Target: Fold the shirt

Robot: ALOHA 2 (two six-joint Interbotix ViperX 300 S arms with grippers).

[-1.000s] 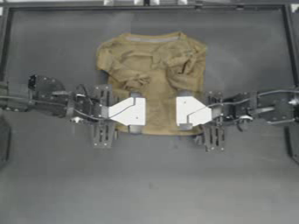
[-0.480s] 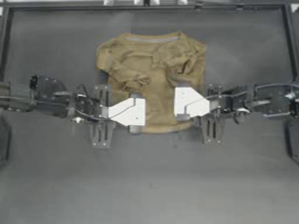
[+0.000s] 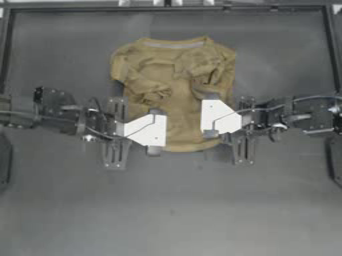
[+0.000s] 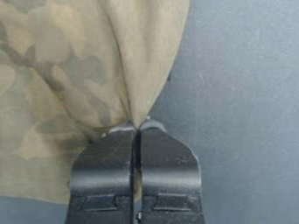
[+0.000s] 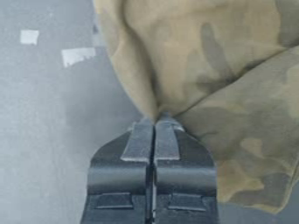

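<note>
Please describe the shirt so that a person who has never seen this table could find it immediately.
On the dark table, look at the far middle, between the two arms. The shirt lies there, rumpled, its pale grey collar band away from the arms; the left gripper and right gripper each pinch its lower part. It is the only garment, tan with darker blotches.

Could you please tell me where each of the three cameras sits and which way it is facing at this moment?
Top view: above the table, looking straight down on the shirt; both arms reach in, left gripper and right gripper at the shirt's lower part.
Left wrist view: on the left arm, looking along the left gripper; its jaws are shut on a pinch of shirt.
Right wrist view: on the right arm, looking along the right gripper; its jaws are also shut on shirt.
All three share the shirt and table.
</note>
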